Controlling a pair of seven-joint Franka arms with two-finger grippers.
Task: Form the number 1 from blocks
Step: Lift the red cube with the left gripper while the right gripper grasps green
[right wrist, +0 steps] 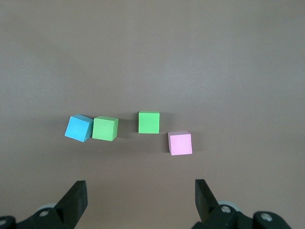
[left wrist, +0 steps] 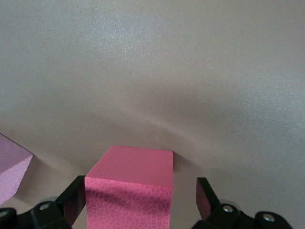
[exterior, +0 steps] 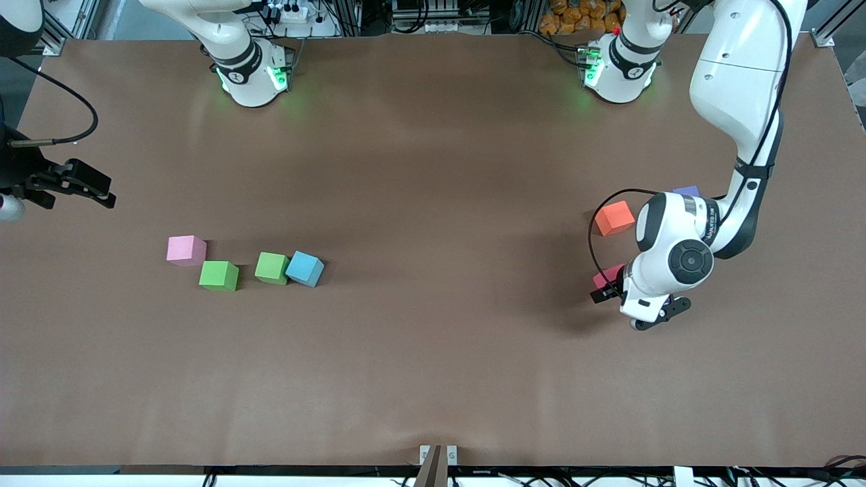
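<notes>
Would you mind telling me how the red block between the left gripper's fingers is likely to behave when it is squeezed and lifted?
The red block looks matte and finely textured, so it probably will not slip. Its flat faces suggest it will not roll. It sits squarely inside the open left gripper, so it should lift without tipping.

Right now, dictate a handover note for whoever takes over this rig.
Left gripper: open, fingers either side of the red block, not closed on it.
Right gripper: open, holding nothing, waiting high over its end of the table.
Pink block, two green blocks and blue block lie loosely grouped near the right arm's end; orange block and purple block near the left arm.
Done: nothing.
Left: gather all into a 1.
</notes>
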